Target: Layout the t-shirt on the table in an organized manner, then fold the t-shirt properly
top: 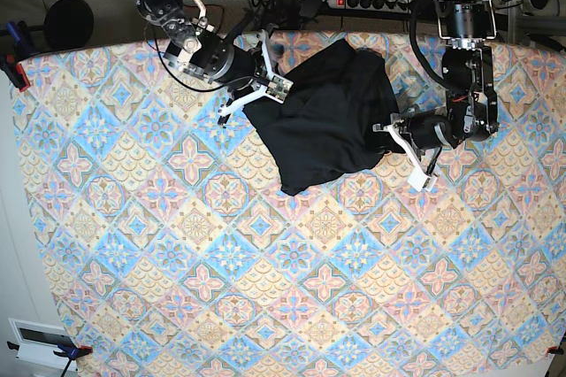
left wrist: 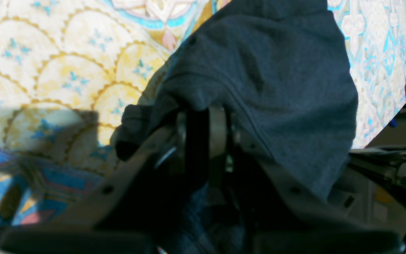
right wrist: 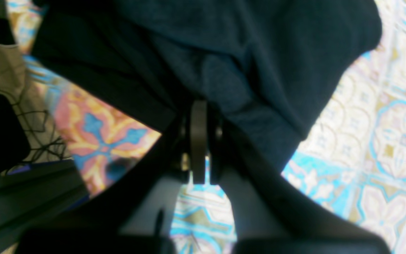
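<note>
One t-shirt, one bench, two hands

One black t-shirt [top: 323,125] lies bunched in the upper middle of the base view on the single tile-patterned bench [top: 265,288]; plain dark fabric, creased, no print, its lower corner pointing toward frame centre; two hands flank it, the right hand [top: 265,89] at its upper-left edge, the left hand [top: 398,129] at its right edge; in the right wrist view the right hand [right wrist: 203,116] is clenched on a fold of t-shirt [right wrist: 224,53]; in the left wrist view the left hand [left wrist: 206,120] grasps the t-shirt [left wrist: 270,77], cloth draped over its fingers, patterned bench [left wrist: 48,70] to the left.
</note>
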Controlling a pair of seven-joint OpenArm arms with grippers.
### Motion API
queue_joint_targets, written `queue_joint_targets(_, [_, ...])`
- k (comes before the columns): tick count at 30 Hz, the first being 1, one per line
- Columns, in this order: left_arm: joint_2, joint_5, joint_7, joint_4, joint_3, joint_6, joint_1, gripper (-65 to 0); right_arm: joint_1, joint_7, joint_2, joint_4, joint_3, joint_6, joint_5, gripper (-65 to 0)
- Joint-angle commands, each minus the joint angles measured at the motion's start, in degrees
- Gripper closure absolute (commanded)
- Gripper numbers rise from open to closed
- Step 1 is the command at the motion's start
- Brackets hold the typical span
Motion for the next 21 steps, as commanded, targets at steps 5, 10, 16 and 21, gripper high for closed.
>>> queue_joint_targets(5, [-0.52, -1.09, -0.65, 0.91, -0.37, -0.36, -0.97, -8.2, -1.02, 1.31, 2.37, 3.21, 0.11, -0.1, 0.5, 0.0])
queue_joint_targets(10, [-0.52, -1.09, -0.65, 0.91, -0.37, -0.36, -0.97, -8.2, -1.64, 1.31, 4.74, 3.74, 0.11, -0.1, 0.5, 0.0])
queue_joint_targets(16, [-0.79, -1.18, -0.56, 1.27, -0.37, -0.36, 0.0, -8.2, -3.04, 1.23, 4.74, 3.74, 2.13, -0.28, 0.5, 0.0])
queue_joint_targets(21, [-0.88, -1.26, -0.56, 1.35, -0.19, -0.45, 1.14, -8.3, -2.95, 0.61, 4.74, 3.57, 2.57, -0.28, 0.5, 0.0])
